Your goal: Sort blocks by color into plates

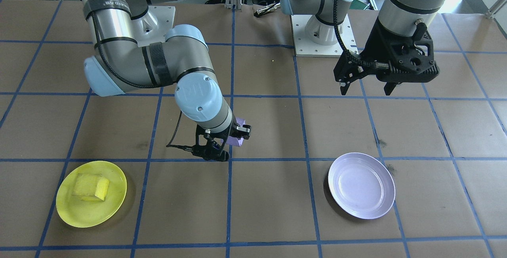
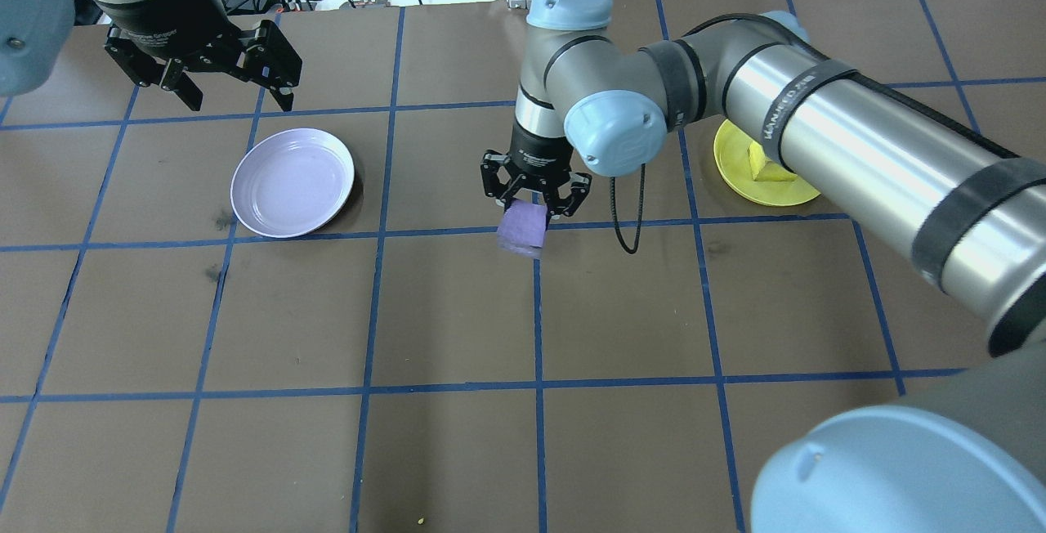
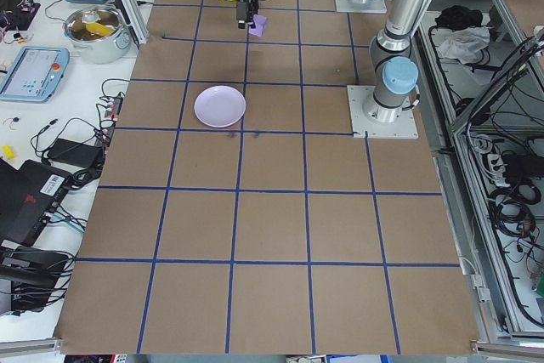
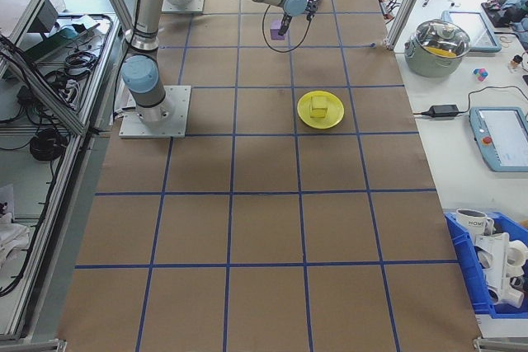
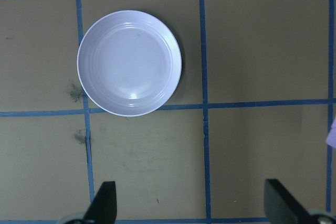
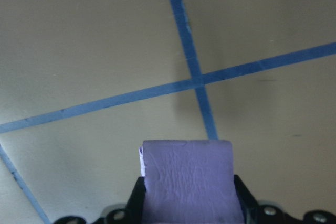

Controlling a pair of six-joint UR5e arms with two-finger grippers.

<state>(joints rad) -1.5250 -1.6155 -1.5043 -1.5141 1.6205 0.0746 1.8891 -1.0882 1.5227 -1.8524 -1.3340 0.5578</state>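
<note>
One purple block upright, clamped in right gripper, above table

Lidded pot, tablets, perhaps cables.

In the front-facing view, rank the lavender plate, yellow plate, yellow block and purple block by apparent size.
1. Lavender plate and yellow plate: look about alike, so no ranking between them.
2. Yellow block.
3. Purple block: looks smallest, but the right gripper hides most of it, so that is unsure.
</note>
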